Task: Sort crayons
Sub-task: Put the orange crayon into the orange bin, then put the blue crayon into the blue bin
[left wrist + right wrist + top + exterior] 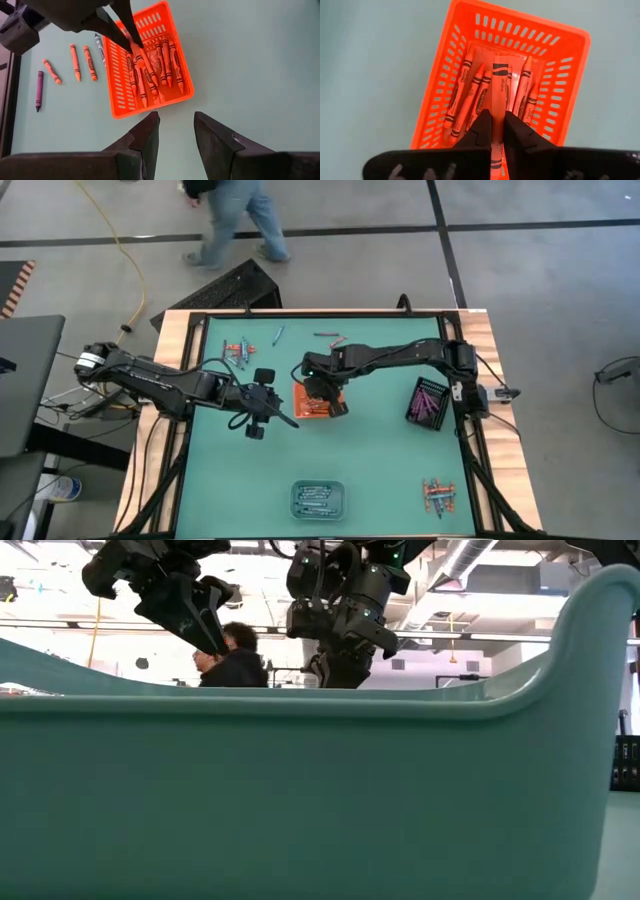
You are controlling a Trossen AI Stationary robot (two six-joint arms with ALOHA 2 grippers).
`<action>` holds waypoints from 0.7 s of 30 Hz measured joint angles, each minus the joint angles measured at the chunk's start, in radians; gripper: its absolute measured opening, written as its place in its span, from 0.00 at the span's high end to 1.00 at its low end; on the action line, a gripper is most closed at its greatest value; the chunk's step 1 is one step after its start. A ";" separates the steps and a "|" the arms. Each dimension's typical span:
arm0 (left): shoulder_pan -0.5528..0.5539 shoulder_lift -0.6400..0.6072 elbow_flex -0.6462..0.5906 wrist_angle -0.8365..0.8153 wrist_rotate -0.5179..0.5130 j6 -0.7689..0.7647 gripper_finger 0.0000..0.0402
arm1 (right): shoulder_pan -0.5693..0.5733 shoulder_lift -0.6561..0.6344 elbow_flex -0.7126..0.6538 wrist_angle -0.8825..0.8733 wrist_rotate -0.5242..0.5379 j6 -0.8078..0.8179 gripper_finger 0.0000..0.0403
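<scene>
Green tabletop (380,440): right gripper (497,125) sits over the orange tray (560,75), jaws nipping an orange crayon (500,80) w/ its long axis running straight out between them, parallel to the others in the tray. Left gripper (175,132) waits just beside the tray, jaws apart, empty; loose crayons (75,62) lie beyond, nearer the left arm.

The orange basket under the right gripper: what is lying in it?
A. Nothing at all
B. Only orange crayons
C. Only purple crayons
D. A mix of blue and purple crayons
B: the right wrist view shows the orange basket holding several orange crayons, with the right gripper directly over them and one crayon between its fingers.
</scene>
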 joint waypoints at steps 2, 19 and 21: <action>0.000 0.000 0.000 -0.001 0.000 -0.001 0.72 | -0.001 0.000 -0.005 0.002 -0.002 0.003 0.92; 0.185 0.000 0.000 0.002 -0.202 -0.041 0.72 | 0.004 0.000 -0.020 0.016 0.100 0.047 0.60; 0.252 0.001 0.000 0.002 -0.174 -0.046 0.72 | 0.005 -0.010 -0.020 0.003 0.145 0.058 0.58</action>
